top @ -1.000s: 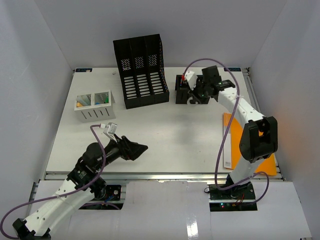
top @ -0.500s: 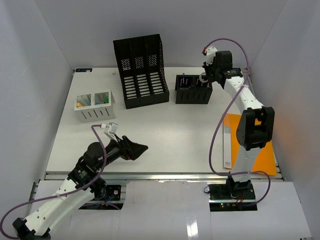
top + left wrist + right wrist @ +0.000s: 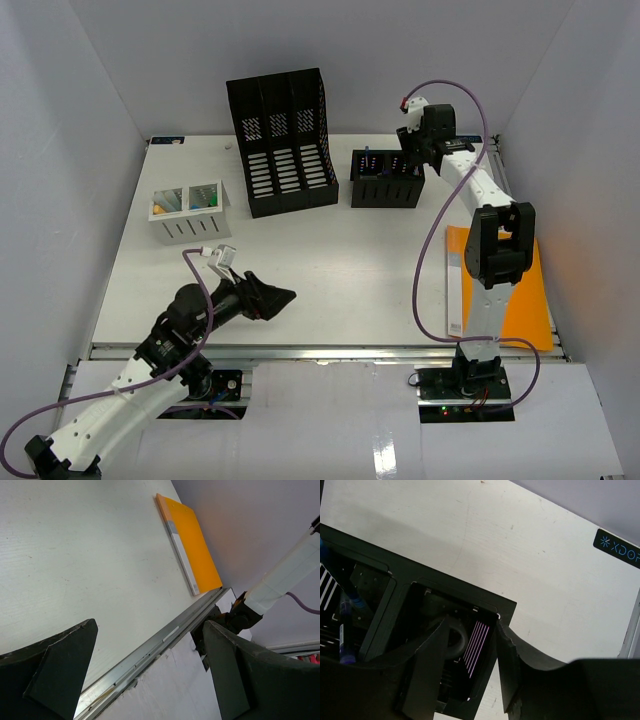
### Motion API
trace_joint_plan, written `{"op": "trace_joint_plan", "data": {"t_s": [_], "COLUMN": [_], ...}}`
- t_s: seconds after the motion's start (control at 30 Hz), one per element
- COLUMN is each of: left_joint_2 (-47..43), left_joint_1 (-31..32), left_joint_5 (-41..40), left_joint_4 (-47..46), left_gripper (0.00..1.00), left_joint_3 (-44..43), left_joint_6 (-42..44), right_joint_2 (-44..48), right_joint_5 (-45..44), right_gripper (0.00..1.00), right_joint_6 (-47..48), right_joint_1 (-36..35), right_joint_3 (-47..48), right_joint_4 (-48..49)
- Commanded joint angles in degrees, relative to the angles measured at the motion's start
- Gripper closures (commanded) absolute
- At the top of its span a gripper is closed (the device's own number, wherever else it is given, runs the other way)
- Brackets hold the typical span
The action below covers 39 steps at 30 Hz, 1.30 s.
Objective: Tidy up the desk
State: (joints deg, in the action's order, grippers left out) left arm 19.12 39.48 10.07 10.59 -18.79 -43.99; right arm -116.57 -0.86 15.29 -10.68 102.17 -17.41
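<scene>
Right tool [image 3: 406,143] parted, empty, over black slotted plastic organizer [image 3: 387,185]; left tool [image 3: 150,625] spread wide, idle. Flat orange folder [image 3: 535,322] unfiled on white desk [image 3: 330,260].

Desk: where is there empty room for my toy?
The big bare middle of the desk, between the white basket, the black file rack and the orange folder. It is crowded at the back, around the small black organizer.

The left gripper [image 3: 150,624], fingers spread wide and empty, hangs over the white table [image 3: 75,555] near its silver rail [image 3: 160,639]. An orange folder [image 3: 195,550] lies flat, one corner just beside that rail.
</scene>
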Motion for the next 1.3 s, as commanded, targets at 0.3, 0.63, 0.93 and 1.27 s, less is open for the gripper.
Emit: {"op": "trace_joint_plan", "data": {"t_s": [0.3, 0.63, 0.93, 1.27], "left_joint_2": [-1.78, -3.86, -2.25, 7.03], "left_joint_1": [-0.11, -0.11, -0.11, -0.11], "left_joint_5": [0.91, 1.95, 3.44, 5.88], "left_joint_4": [0.67, 0.08, -3.66, -11.89], "left_gripper": [0.02, 0.02, 0.02, 0.02], "left_joint_3": [-2.49, -1.05, 2.23, 5.40], "left_joint_6": [-0.43, -1.95, -5.31, -9.47], "right_joint_2": [24.39, 42.50, 40.73, 30.68], "right_joint_5": [9.26, 14.98, -0.78, -10.57], "right_gripper": [0.33, 0.08, 0.08, 0.07], "right_joint_6": [9.83, 21.61, 8.63, 3.51], "right_joint_1": [0.16, 5.64, 6.43, 4.43], "right_joint_3": [-15.36, -36.30, -46.41, -47.75], "right_joint_4": [1.62, -11.68, -8.39, -6.51]}}
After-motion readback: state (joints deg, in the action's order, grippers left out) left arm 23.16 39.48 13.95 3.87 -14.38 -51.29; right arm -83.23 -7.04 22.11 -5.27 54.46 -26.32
